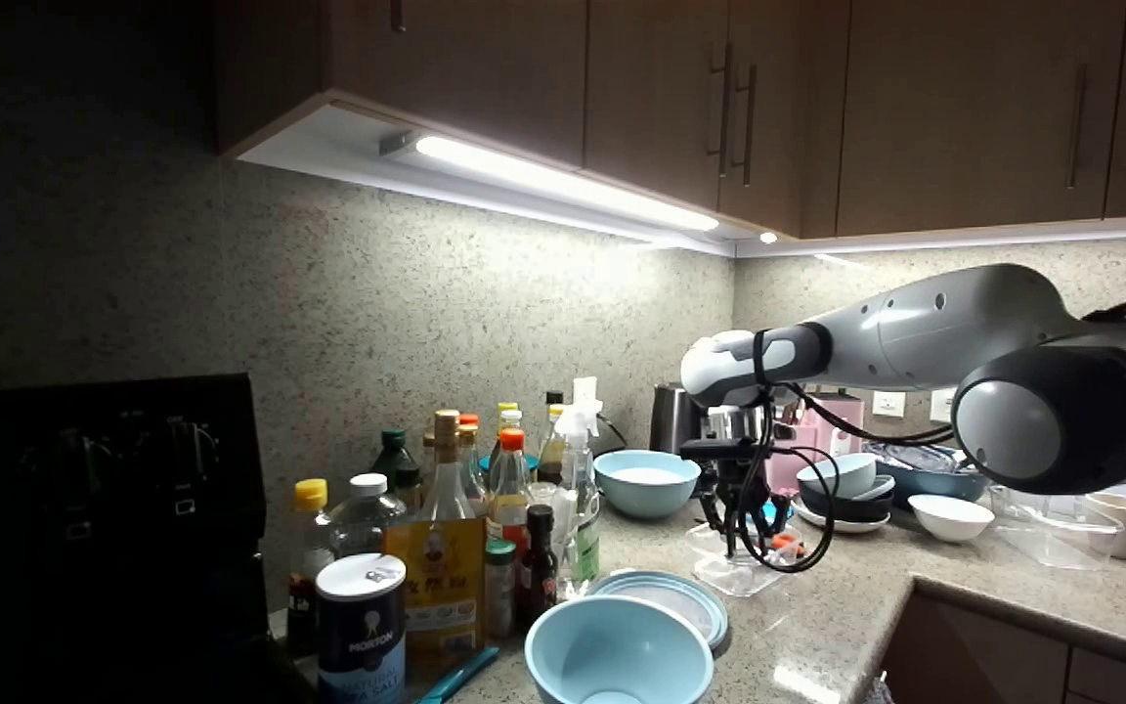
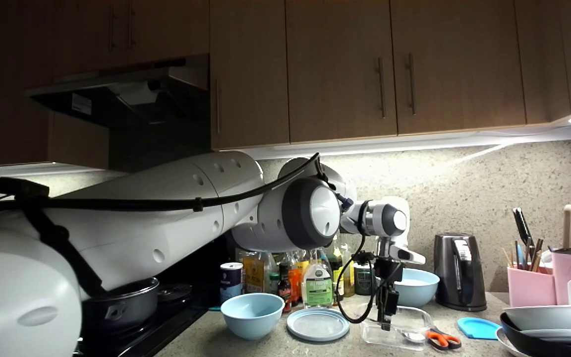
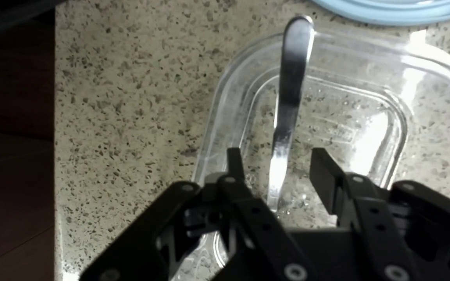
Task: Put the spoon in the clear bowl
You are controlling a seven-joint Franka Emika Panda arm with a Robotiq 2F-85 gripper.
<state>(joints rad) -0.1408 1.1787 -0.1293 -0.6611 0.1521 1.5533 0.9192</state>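
Speckled stone counter (image 3: 123,97), wood cabinets (image 2: 340,69) above. Spoon (image 3: 290,86) is in the clear container (image 3: 231,101), handle tip poking past the rim, head (image 2: 413,336) inside at the opposite end. My gripper (image 3: 277,164) is right over it: jaws about half open, nothing held, handle running through mid-gap with daylight both sides in the wrist view. Its long axis is near square to my closing direction, slight lean only, so no wrist turn needed, I'd say. Height is the unknown: can't tell if the fingers (image 3: 235,168) are down to handle level. Container is plainly see-through, though boxy rather than round. If that's the target, job looks done and the move is straight up, no snagging the handle. If it's the round blue-rimmed dish (image 3: 404,16) just beside it, on the handle-tip side, then close here, lift over the rim, shift that way. Blue bowl (image 2: 252,317) stands past the dish, in both exterior views. Orange-handled scissors (image 2: 443,339) lie just beside the head end, out of that path.
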